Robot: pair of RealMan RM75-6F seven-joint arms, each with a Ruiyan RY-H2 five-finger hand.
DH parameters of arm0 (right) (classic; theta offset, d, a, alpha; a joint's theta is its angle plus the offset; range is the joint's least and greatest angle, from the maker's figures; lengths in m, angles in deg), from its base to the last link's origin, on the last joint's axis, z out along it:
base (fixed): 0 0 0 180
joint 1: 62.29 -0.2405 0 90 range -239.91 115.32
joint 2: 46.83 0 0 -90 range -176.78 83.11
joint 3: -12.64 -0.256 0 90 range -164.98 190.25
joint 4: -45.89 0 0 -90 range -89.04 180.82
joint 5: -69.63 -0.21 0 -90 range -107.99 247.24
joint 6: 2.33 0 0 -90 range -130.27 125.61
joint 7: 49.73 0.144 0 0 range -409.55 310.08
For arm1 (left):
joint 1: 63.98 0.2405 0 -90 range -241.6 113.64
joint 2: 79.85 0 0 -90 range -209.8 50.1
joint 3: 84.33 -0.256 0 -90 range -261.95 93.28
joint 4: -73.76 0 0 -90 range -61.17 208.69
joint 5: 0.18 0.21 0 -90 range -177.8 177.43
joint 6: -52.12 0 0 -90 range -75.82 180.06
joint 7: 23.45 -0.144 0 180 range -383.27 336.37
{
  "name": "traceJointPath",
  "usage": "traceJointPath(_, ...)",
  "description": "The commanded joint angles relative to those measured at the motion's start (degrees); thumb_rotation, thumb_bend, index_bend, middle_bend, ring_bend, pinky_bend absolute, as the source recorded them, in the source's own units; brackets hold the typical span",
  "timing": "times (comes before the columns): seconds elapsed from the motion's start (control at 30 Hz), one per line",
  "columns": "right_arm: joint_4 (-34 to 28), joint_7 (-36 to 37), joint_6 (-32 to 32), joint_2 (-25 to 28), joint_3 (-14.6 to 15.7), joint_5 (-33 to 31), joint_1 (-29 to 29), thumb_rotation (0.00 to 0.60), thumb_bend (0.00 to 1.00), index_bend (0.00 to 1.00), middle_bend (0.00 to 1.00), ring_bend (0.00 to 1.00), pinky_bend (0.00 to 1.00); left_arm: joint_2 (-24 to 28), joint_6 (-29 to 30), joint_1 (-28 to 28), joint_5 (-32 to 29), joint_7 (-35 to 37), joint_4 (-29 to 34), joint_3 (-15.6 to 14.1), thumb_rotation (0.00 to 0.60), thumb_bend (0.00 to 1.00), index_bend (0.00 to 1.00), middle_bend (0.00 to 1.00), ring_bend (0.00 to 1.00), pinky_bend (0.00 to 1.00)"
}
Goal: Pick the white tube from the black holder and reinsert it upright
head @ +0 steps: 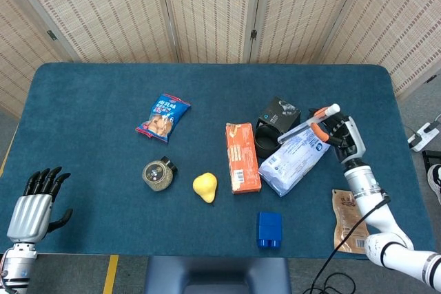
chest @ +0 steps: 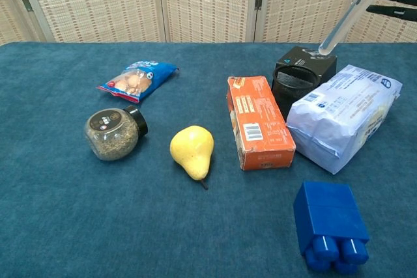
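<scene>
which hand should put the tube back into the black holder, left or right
Right. The right hand already grips the tube, its lower tip close above the black holder. The left hand hovers open above the table's near corner.

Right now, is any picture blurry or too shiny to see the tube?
Head view: sharp and evenly lit, the tube shows clearly in the right hand. Chest view: also sharp, but the tube looks see-through and pale, and its top is cut off at the edge.
</scene>
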Motion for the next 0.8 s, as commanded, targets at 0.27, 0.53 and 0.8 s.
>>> traceJointPath(0.27,3.82,-22.88,-3.77,-4.76,-0.12,-3.71,-3.88,0.6,0.45,0.64,0.46,0.22,0.16,-0.1,-0.1,-0.05,0.02,-0.07,-0.04,-0.08,0.6,0.32,0.2,0.11,0.06,0.09)
traceJointPath(0.53,7.69,-27.82,-2.35,-9.42,-0.27,-5.04,-7.03,0.6,0.45,0.64,0.46,0.22,0.16,-0.1,0.08,0.16,-0.06,0.12,-0.15,-0.19,0.6,0.32,0.2,0.11,0.06,0.09)
traceJointPath(0.8,12.22,-31.69,-0.45,-13.2,0.45,-6.37,-9.01,0.6,0.45,0.64,0.46,0.22,0.16,-0.18,0.13,0.35,-0.21,0.48,-0.49,-0.29,0.6,0.32,0.2,0.11,0.06,0.09)
